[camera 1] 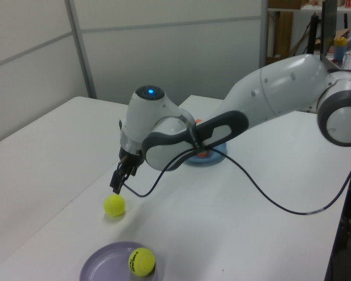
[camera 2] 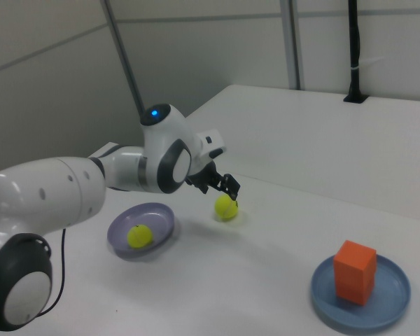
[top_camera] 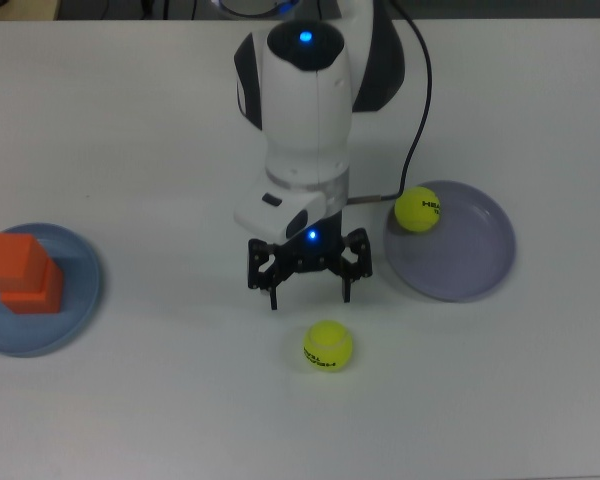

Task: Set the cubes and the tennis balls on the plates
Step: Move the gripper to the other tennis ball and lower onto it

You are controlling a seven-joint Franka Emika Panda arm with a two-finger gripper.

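My gripper hangs open above the table, just behind the loose tennis ball in the top view, with nothing between its fingers. In the right view the gripper is right above that ball. A second tennis ball lies at the left rim of the lavender plate in the top view. Two orange cubes sit stacked, slightly offset, on the light blue plate at the top view's left edge. In the left view my arm hides most of the blue plate.
A black cable runs from the arm over the table to the gripper. The white table spreads around both plates. A wall and shelving stand behind the table in the left view.
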